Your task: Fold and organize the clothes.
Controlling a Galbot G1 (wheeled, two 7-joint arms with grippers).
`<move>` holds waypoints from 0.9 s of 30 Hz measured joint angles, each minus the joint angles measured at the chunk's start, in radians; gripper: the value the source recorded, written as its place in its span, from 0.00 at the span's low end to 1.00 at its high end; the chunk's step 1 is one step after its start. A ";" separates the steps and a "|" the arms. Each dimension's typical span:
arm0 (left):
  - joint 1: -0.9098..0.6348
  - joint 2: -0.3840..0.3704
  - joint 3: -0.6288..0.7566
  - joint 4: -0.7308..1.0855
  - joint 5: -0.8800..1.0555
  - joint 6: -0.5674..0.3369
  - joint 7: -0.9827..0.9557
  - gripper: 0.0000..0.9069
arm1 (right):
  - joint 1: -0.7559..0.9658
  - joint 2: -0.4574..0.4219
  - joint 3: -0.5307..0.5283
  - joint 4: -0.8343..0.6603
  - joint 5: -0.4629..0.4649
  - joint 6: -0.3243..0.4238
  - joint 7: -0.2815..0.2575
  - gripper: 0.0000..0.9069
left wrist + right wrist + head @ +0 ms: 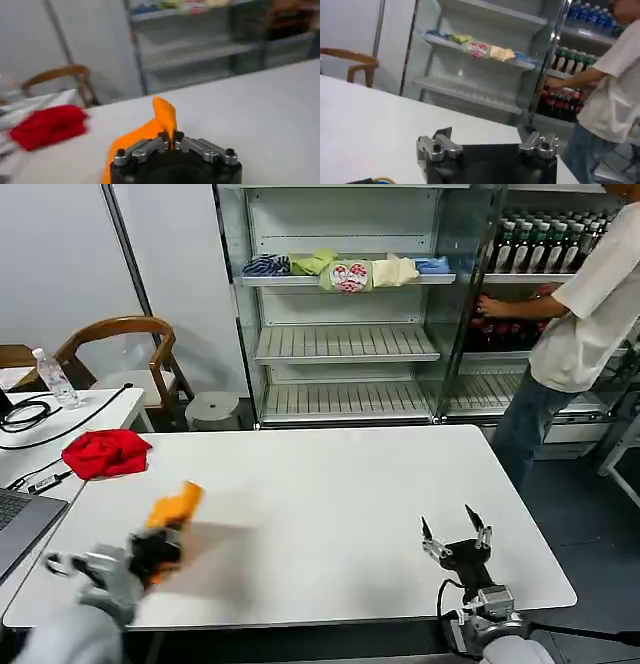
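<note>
Our left gripper (171,136) is pinched shut on a bunched edge of the orange T-shirt (172,510), lifting it just ahead of the fingers over the table (330,514). We judge this the pick-up step. Next the cloth needs spreading flat, with our right gripper (456,536), spread open and idle far to the right, taking another edge.

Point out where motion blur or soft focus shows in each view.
Head view: left hand and the orange T-shirt it grips are smeared by motion; right hand is crisp. Left wrist view: red cloth and shelves look soft. Right wrist view: shelves mildly soft.
</note>
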 measured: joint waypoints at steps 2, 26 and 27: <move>-0.016 -0.049 0.092 -0.007 0.063 -0.008 0.014 0.02 | -0.014 0.002 0.014 0.005 -0.006 -0.002 0.000 1.00; -0.339 -0.425 0.483 0.210 0.243 -0.048 0.002 1.00 | -0.041 -0.012 0.118 0.040 0.015 -0.015 -0.022 1.00; -0.346 -0.432 0.487 0.215 0.241 -0.051 0.002 1.00 | -0.038 -0.014 0.121 0.040 0.019 -0.017 -0.023 1.00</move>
